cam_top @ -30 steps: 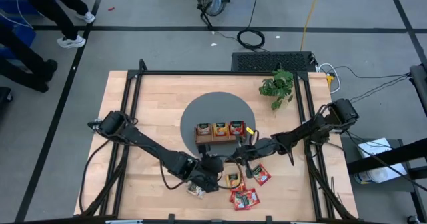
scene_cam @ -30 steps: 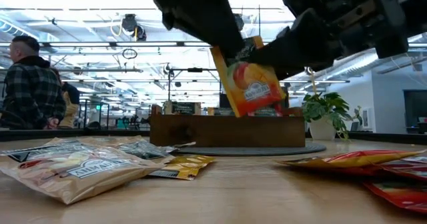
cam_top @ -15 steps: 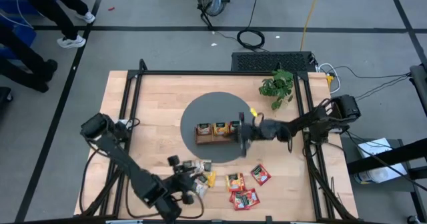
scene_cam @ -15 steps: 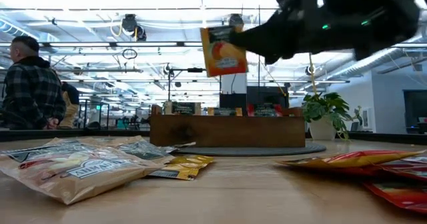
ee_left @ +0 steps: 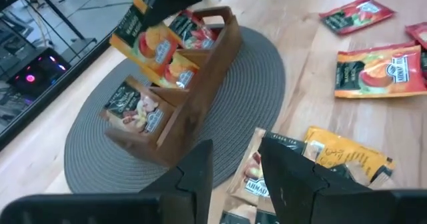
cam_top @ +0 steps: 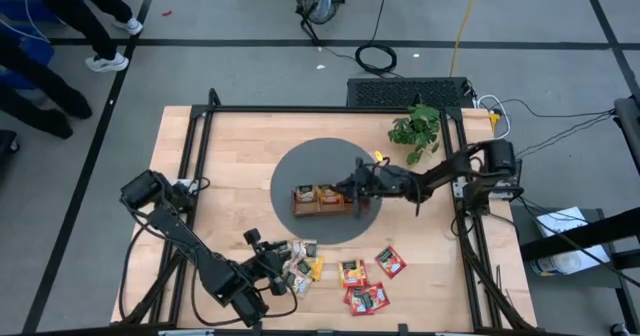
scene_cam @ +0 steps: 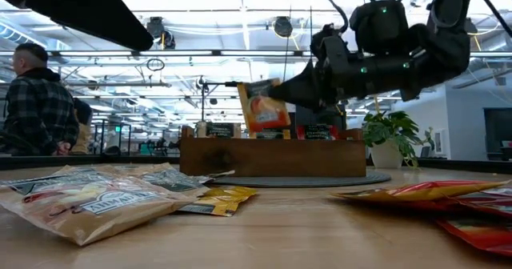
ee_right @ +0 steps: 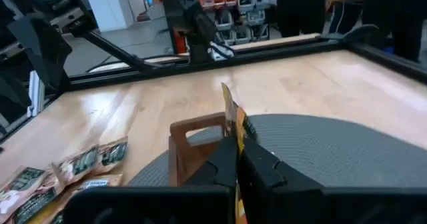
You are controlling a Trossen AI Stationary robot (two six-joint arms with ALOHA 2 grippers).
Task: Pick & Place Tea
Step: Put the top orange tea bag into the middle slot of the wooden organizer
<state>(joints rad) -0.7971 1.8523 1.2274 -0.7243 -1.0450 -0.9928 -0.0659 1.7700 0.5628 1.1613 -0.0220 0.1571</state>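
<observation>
— What lay nearest in the low view?

— A pale sachet (scene_cam: 88, 206) filled the lower left, with an orange-yellow one (scene_cam: 218, 198) just beyond it and red sachets (scene_cam: 472, 213) along the lower right edge. The high view alone showed how they split: a tan and yellow cluster (cam_top: 298, 266) left of centre at the bottom, an orange sachet (cam_top: 350, 272) and red ones (cam_top: 368, 298) to its right.

— And the left gripper?

— The left gripper (cam_top: 275, 273) sat low in the high view beside that tan cluster. Only its own wrist view showed the two dark fingers (ee_left: 293, 177) spread apart with nothing between them.

— Farther back?

— The wooden tray (cam_top: 325, 202) stood on the round grey mat (cam_top: 300, 171) at frame centre. The left wrist view showed sachets standing in its compartments, a pale one (ee_left: 137, 109) in the nearest.

— Where was the tea being moved?

— The right gripper (cam_top: 352, 189) pinched an orange-yellow sachet (scene_cam: 262, 109) by its edge. In the low view it hung tilted above the tray (scene_cam: 272, 157), clear of the rim. The right wrist view showed it edge-on (ee_right: 233, 123), clamped between the fingers (ee_right: 263, 164).

— Beyond the table?

— A potted plant (cam_top: 416, 128) at the upper right, and a person in a plaid shirt (scene_cam: 36, 109) at the low view's left edge.
</observation>
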